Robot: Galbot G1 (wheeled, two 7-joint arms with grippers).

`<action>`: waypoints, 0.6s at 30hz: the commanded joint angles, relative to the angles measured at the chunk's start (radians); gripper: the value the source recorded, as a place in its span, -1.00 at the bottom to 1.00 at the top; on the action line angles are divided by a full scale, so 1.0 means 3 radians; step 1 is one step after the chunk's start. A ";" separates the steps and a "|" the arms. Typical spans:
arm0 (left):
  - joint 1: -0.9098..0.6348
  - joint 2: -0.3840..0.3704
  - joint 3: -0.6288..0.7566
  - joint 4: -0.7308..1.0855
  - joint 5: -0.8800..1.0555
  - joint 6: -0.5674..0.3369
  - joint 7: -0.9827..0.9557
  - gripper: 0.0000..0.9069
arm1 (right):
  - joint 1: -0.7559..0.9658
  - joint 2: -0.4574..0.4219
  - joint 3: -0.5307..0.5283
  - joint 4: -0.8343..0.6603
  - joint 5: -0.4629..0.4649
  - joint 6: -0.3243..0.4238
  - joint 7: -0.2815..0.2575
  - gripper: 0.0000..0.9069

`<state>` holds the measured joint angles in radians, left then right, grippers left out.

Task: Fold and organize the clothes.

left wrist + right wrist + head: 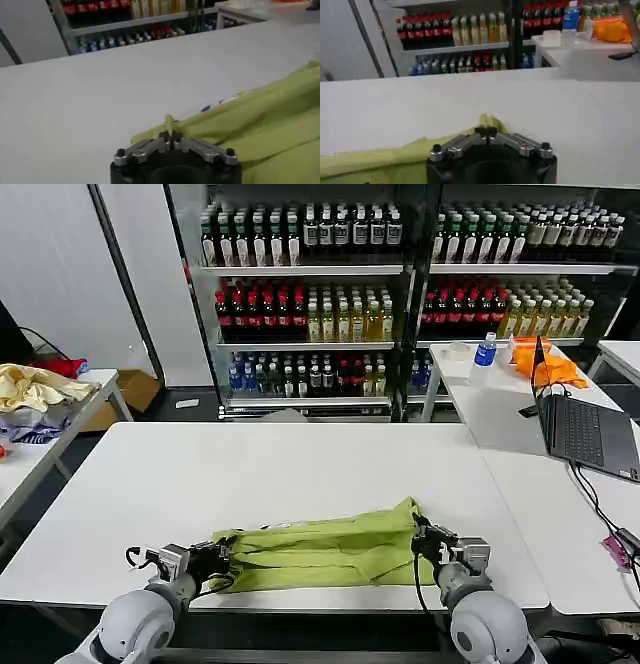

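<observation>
A green T-shirt (325, 552) is lying folded near the front edge of a white desk (280, 474). The left gripper (170, 136) and right gripper (485, 132) are pinching its ends, jaws closed on cloth. Behind, drink coolers (310, 294) are lining the wall.

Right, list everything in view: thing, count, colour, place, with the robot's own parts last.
T-shirt: one, lime green, folded into a long band on the near edge of the main table.
Main table: one, white, centre.
Clothes pile: one, pale yellow and purple, on the side table at far left.
Orange cloth: one, on the right table, far end.
Laptop: one, dark, open, right table.
Water bottle: one, blue label, right table.
Drink shelves: many bottles, red, yellow, dark, behind.
Left claw: shut on the shirt's left end.
Right claw: shut on the shirt's right end.
</observation>
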<state>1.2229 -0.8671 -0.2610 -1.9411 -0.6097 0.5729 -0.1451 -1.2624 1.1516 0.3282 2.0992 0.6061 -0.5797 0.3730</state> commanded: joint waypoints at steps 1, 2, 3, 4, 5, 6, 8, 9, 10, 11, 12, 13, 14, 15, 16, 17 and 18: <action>0.0107 -0.0010 -0.0008 0.0009 0.0100 -0.0001 0.0007 -0.96 | -0.0236 0.0029 0.0046 0.0083 -0.0062 0.0003 0.0009 -1.00; 0.0105 -0.0022 -0.0006 0.0023 0.0106 -0.0002 0.0005 -0.96 | -0.0223 0.0033 0.0044 0.0054 -0.0069 0.0003 0.0015 -1.00; 0.0096 -0.0035 -0.0002 0.0039 0.0110 -0.0009 -0.0003 -0.96 | -0.0200 0.0036 0.0037 0.0030 -0.0069 0.0002 0.0016 -1.00; 0.0088 -0.0044 0.0001 0.0047 0.0112 -0.0015 -0.0009 -0.96 | -0.0200 0.0036 0.0037 0.0030 -0.0069 0.0002 0.0016 -1.00; 0.0068 -0.0055 0.0004 0.0067 0.0117 -0.0020 -0.0019 -0.96 | -0.0155 0.0040 0.0021 -0.0002 -0.0074 0.0003 0.0026 -1.00; 0.0037 -0.0071 0.0016 0.0098 0.0170 -0.0024 -0.0031 -0.84 | -0.0124 0.0045 -0.0005 -0.0035 -0.0088 0.0002 0.0033 -1.00; 0.0010 -0.0082 0.0029 0.0125 0.0186 -0.0051 -0.0042 0.91 | -0.0082 0.0054 -0.0028 -0.0076 -0.0111 0.0000 0.0059 -1.00; -0.0012 -0.0093 0.0032 0.0136 0.0185 -0.0074 -0.0056 1.00 | -0.0060 0.0063 -0.0041 -0.0094 -0.0141 0.0000 0.0064 -0.84; -0.0025 -0.0101 0.0036 0.0139 0.0189 -0.0089 -0.0062 1.00 | -0.0051 0.0067 -0.0044 -0.0098 -0.0152 0.0001 0.0062 0.44; -0.0030 -0.0105 0.0037 0.0137 0.0198 -0.0095 -0.0063 1.00 | -0.0041 0.0074 -0.0053 -0.0109 -0.0174 0.0000 0.0058 1.00; -0.0029 -0.0109 0.0038 0.0126 0.0208 -0.0114 -0.0063 1.00 | -0.0030 0.0082 -0.0061 -0.0119 -0.0204 0.0001 0.0057 1.00; -0.0028 -0.0111 0.0038 0.0117 0.0214 -0.0121 -0.0064 1.00 | -0.0023 0.0088 -0.0069 -0.0131 -0.0253 0.0002 0.0053 1.00; -0.0019 -0.0115 0.0036 0.0096 0.0224 -0.0134 -0.0065 1.00 | -0.0020 0.0093 -0.0075 -0.0139 -0.0286 0.0003 0.0047 1.00; -0.0002 -0.0121 0.0032 0.0062 0.0243 -0.0168 -0.0079 1.00 | -0.0019 0.0096 -0.0082 -0.0138 -0.0312 0.0004 0.0047 1.00; 0.0011 -0.0125 0.0028 0.0035 0.0282 -0.0205 -0.0100 1.00 | -0.0019 0.0098 -0.0084 -0.0131 -0.0319 0.0004 0.0047 1.00; 0.0020 -0.0130 0.0023 0.0018 0.0300 -0.0225 -0.0112 1.00 | -0.0023 0.0098 -0.0085 -0.0118 -0.0327 0.0005 0.0050 1.00; 0.0038 -0.0134 0.0013 -0.0027 0.0343 -0.0266 -0.0142 1.00 | -0.0030 0.0096 -0.0085 -0.0100 -0.0335 0.0005 0.0050 1.00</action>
<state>1.2262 -0.8988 -0.2523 -1.9179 -0.5530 0.5409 -0.1664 -1.2733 1.1777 0.3089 2.0737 0.5448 -0.5789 0.3865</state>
